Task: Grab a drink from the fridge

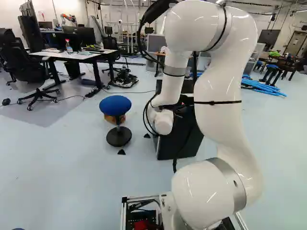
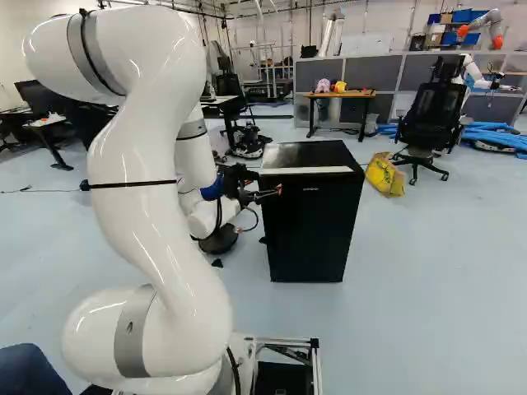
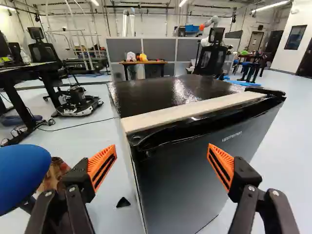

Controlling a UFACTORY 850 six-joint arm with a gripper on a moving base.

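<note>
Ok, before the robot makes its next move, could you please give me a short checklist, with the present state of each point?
1. Gripper open: ok, the two fingers stand wide apart.
2. Nothing held between the fingers: ok.
3. Fridge door open for reaching inside: not ok, it looks closed.
4. Drink in sight inside the fridge: cannot tell, the door hides the inside.
5. Blue stool out of the front of the door: ok, it stands beside the fridge. I would still watch it if the arm swings that way.
6. Hinge side known: cannot tell, no hinge is clearly visible.
</note>
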